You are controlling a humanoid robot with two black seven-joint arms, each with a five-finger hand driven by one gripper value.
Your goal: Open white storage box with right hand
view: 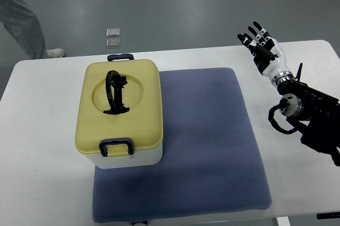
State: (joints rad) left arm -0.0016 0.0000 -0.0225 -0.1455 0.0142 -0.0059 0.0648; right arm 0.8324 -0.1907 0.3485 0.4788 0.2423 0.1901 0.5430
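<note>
Your right hand (260,42) is up at the far right of the bench (42,130), fingers spread and holding nothing, with its arm coming in from the right edge. It is well apart from the work, and the blue-grey mat (212,146) lies between it and the box.

The white storage box (125,158) sits on the left part of that mat, its pale yellow lid (143,103) closed. A black carry handle (116,93) stands upright in the round recess on top. One dark latch (116,147) shows on the near edge of the lid, and another latch (120,57) on the far edge.

Reaching is the step in hand, and I judge the task barely begun. Bring the hand across the mat low and level, aiming for the near latch rather than the handle; pulling the handle with the latches shut would likely lift the whole box. Hook your fingertips under the latch and flip it outward, then do the far one. The box looks light, so expect it to slide on the mat; press down lightly as you pry.

The left arm is out of view.
</note>
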